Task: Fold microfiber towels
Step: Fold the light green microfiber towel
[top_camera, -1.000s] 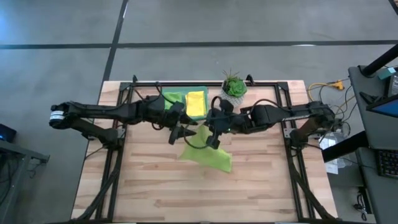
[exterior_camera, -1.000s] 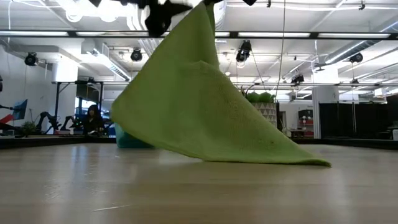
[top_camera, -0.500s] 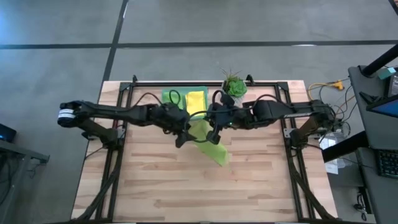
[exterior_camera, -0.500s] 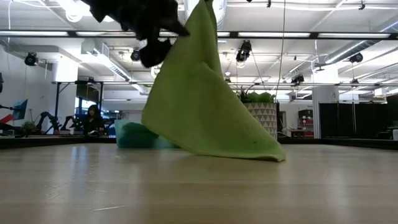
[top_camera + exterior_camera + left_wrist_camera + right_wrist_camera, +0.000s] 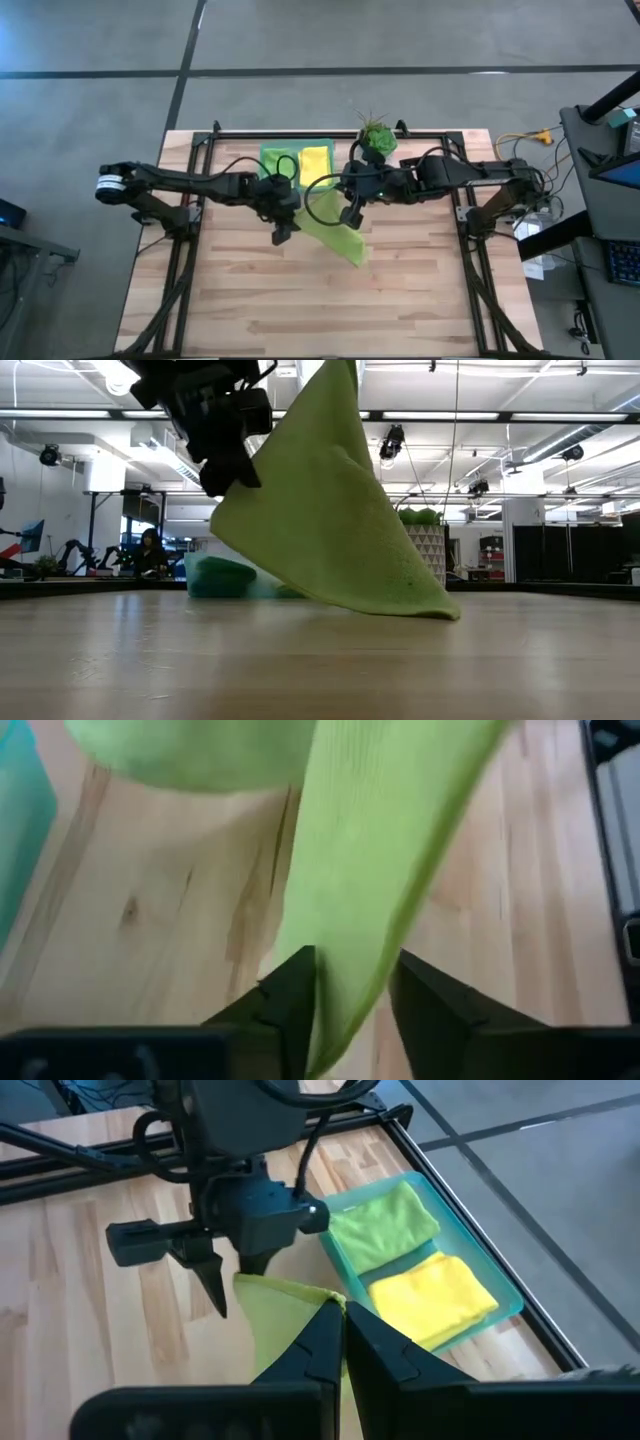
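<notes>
One lime green towel (image 5: 335, 228) is hung mid-table from a corner pinched in the right gripper (image 5: 345, 1342), left gripper (image 5: 350, 995) closing on its edge, probably so it's spread for folding.

Three towels show: one lime towel (image 5: 338, 232) hanging over the middle of the table (image 5: 250, 300), plus one green towel (image 5: 385, 1227) and one yellow towel (image 5: 432, 1298) lying side by side in the single tray (image 5: 505, 1308) at the far edge. There are two arms, so two grippers, the left gripper (image 5: 284, 228) and the right gripper (image 5: 347, 211). One potted plant (image 5: 376, 139) stands at the far edge, right of the tray, and one person (image 5: 150, 550) sits in the room beyond.
</notes>
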Tool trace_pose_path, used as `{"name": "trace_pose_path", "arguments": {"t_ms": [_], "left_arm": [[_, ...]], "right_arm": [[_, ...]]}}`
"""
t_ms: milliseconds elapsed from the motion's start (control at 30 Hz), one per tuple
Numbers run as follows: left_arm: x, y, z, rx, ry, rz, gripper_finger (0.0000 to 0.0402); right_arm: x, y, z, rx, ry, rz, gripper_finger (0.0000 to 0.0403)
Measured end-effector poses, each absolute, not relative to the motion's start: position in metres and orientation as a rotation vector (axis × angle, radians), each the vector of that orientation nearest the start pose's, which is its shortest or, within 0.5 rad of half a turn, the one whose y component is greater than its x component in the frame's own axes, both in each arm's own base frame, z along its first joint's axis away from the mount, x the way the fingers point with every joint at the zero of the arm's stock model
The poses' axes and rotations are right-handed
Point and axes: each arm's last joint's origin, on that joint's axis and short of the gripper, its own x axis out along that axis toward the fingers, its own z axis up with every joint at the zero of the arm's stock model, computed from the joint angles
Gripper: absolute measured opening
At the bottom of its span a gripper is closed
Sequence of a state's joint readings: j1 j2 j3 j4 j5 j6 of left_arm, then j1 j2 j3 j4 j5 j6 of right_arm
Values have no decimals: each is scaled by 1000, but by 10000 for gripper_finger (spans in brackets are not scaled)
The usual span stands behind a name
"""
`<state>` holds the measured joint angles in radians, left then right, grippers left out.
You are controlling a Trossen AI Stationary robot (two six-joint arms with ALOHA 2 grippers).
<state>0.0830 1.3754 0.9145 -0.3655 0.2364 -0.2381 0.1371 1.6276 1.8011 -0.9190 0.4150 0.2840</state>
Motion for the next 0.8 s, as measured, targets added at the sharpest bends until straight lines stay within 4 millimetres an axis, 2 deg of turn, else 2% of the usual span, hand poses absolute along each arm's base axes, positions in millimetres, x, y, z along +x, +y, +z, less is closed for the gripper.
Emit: {"name": "trace_pose_path", "arguments": {"t_ms": [200, 267, 367, 500, 600, 733, 800], "left_arm": [[275, 18, 232, -306, 859, -60, 18], [272, 18, 237, -303, 840, -61, 7], [262, 17, 253, -302, 830, -62, 2], [244, 16, 294, -306, 793, -57, 1], [235, 10, 324, -366, 732, -52, 0], [230, -12, 353, -448, 673, -122, 0], [231, -29, 358, -489, 684, -173, 0]], "right_arm": [[325, 33, 408, 55, 694, -370, 9], [321, 32, 407, 41, 725, -376, 9], [310, 30, 401, -9, 818, -424, 9], [291, 30, 398, -30, 901, -450, 9], [276, 44, 401, -54, 899, -379, 9], [249, 83, 399, -44, 896, -191, 9], [233, 106, 395, 6, 897, -112, 9]]}}
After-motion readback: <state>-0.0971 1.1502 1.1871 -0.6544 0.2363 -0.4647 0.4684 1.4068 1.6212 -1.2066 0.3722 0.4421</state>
